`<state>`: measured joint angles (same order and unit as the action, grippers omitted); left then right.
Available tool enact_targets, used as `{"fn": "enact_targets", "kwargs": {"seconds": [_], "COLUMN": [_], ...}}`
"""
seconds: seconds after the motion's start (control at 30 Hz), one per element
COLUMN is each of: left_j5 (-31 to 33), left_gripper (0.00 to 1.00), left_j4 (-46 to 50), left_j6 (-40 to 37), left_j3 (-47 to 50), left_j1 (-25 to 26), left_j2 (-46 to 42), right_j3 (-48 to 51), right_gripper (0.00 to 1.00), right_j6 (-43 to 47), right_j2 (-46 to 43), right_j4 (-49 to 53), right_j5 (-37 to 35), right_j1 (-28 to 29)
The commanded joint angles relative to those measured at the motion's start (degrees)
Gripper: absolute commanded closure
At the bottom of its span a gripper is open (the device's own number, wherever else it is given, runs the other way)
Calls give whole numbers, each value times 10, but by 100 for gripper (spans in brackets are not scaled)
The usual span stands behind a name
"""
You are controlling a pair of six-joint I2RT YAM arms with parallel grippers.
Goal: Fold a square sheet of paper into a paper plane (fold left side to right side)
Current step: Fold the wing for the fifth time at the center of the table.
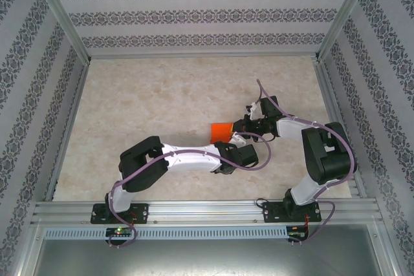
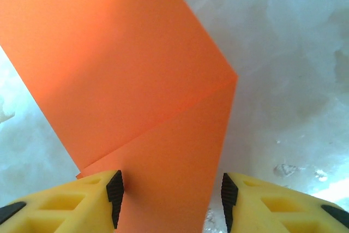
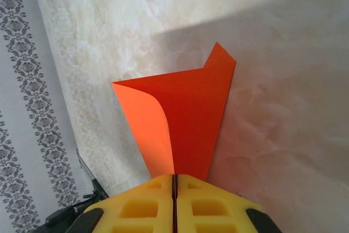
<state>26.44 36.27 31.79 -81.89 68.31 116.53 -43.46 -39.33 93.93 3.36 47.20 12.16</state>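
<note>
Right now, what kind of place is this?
Probably a robot test booth: patterned walls in a metal frame, a marble-look table, a left arm and right arm bolted to a rail, holding orange paper.

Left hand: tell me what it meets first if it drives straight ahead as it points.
The orange paper: it lies between the open fingers of the left hand and stretches ahead, though its height relative to them is unclear.

Top camera looks down from behind; both wrist cameras view the orange sheet (image 1: 222, 132) closely, seemingly from opposite sides.
</note>
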Motion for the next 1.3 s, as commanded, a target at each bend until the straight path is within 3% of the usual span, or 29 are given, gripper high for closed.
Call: {"fn": "enact_targets", "kwargs": {"seconds": [0.0,0.27,0.6,0.8,0.97,1.07,1.17,1.27], "left_j5": [25,21,15,9,-11,-42,-87,-138], "left_gripper": [52,68,80,88,90,91,92,93], "left_j4": [37,34,36,33,21,10,-4,-20], "left_j6": [6,10,24,31,31,27,21,20], "left_j3": [-13,-12,-9,-7,-1,4,4,5], "left_j1": [9,9,9,5,-6,-18,-34,-54], "left_j2": [12,19,20,16,1,-7,-12,-15], "right_j3": [-15,-20,-22,-22,-18,-10,15,47], "right_gripper": [93,92,87,68,44,27,15,11], "right_j6": [-6,1,6,13,49,86,117,133], "right_j2": [8,10,9,-40,-148,-222,-277,-313], "right_j4": [7,20,25,23,77,137,172,183], "right_j5": [-7,-13,-18,-44,-128,-201,-228,-228], "right_j1": [5,7,7,1,-28,-54,-83,-108]}}
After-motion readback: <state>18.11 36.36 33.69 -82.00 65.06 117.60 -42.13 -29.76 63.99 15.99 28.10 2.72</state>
